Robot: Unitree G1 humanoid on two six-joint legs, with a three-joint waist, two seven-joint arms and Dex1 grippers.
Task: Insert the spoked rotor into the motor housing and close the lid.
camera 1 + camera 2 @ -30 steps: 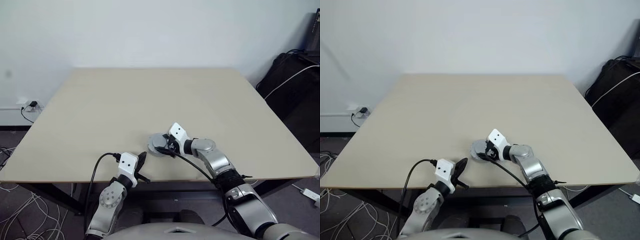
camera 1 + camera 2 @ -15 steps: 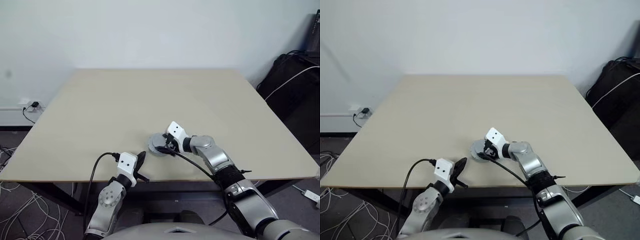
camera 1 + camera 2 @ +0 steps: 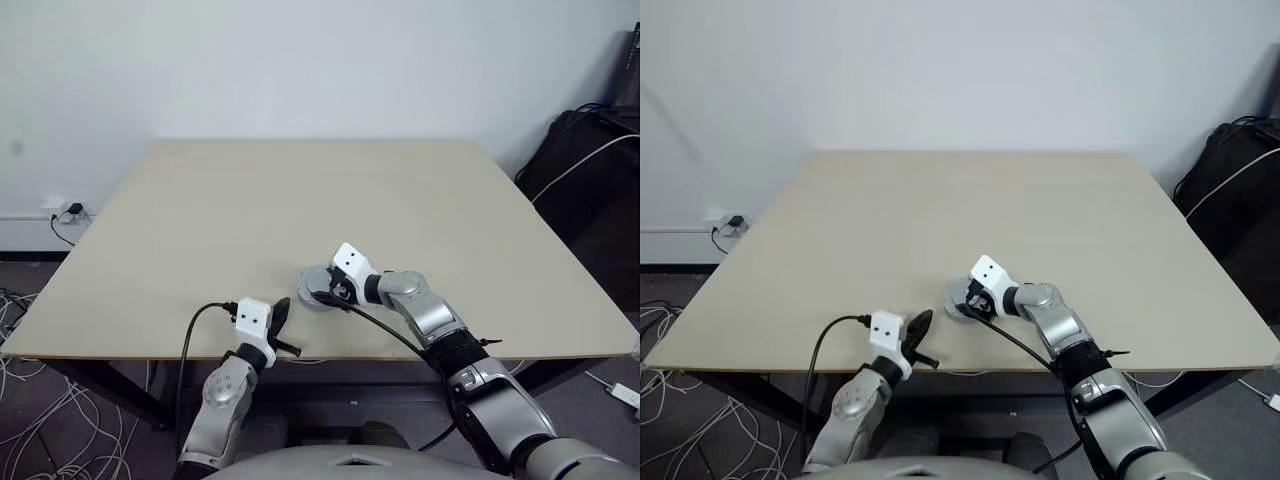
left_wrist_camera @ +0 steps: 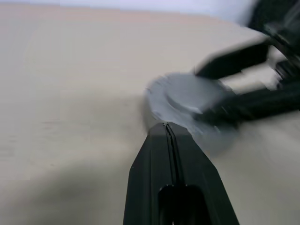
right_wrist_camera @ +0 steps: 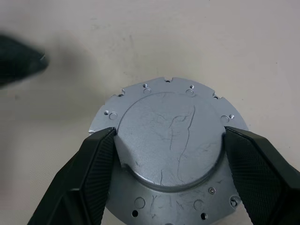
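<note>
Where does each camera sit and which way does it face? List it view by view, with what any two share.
Head eye views: on the head, facing forward and down over the table; both arms show, the left gripper and the right gripper at the lid.
Left wrist view: along its own shut fingers, toward the lid.
Right wrist view: down onto the lid, between its own fingers.
Shared: every view shows the lid.

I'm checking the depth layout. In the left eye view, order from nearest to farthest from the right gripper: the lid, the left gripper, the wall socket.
1. Lid: between the right gripper's jaws.
2. Left gripper: near table edge, on the lid's left.
3. Wall socket: far left, beyond the table.
</note>
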